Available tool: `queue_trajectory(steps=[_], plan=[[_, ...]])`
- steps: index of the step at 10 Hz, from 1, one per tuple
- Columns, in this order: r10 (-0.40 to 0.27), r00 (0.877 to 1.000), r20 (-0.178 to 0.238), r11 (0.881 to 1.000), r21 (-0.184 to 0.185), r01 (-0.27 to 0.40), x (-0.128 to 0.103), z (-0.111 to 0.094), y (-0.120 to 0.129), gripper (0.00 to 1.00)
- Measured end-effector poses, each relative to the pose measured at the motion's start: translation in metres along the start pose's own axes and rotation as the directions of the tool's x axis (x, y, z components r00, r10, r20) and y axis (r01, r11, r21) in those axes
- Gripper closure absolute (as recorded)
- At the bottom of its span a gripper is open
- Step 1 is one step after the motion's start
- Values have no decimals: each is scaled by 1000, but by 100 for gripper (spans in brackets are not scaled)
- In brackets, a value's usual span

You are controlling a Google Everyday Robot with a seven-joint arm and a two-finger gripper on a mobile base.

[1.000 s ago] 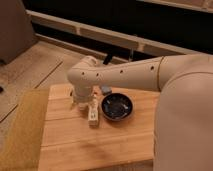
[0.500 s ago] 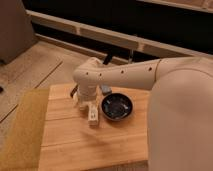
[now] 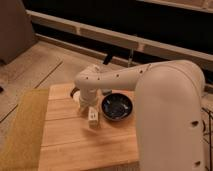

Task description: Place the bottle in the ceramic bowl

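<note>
We saw the gripper (image 3: 88, 108) poised with jaws apart, the bottle (image 3: 93, 120) just below it, perhaps touching, and the ceramic bowl (image 3: 119, 107) close beside it.

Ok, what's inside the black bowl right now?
Nothing visible: the ceramic bowl shows only its dark glossy inside. The bottle is on the table beside it, right by the gripper. The arm covers the table behind the bowl, not its inside.
</note>
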Motion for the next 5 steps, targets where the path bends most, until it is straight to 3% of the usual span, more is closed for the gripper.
queue_trajectory(steps=[5], plan=[[12, 997, -81, 999, 31, -10, -1, 26, -9, 35]])
